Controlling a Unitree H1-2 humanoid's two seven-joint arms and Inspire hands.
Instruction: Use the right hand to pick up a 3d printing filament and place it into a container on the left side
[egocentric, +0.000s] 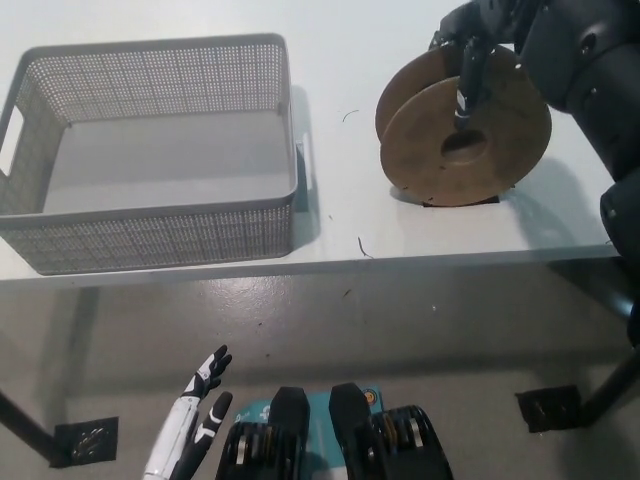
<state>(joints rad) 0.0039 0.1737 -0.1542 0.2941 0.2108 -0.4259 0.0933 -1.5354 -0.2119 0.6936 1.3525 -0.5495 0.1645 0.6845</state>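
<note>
Spool (466, 140) upright on table (340, 230), right of basket (150, 150), well apart. Right hand (478, 45) draped over spool's top, fingers (466, 95) down its front face; grasp unclear. Left hand (195, 425) low, below table edge, released.

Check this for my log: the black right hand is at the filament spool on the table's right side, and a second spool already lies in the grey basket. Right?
Not quite. The head view shows the grey basket empty; no second spool lies in it. The rest holds: the black right hand is at the filament spool on the right side of the table.
</note>
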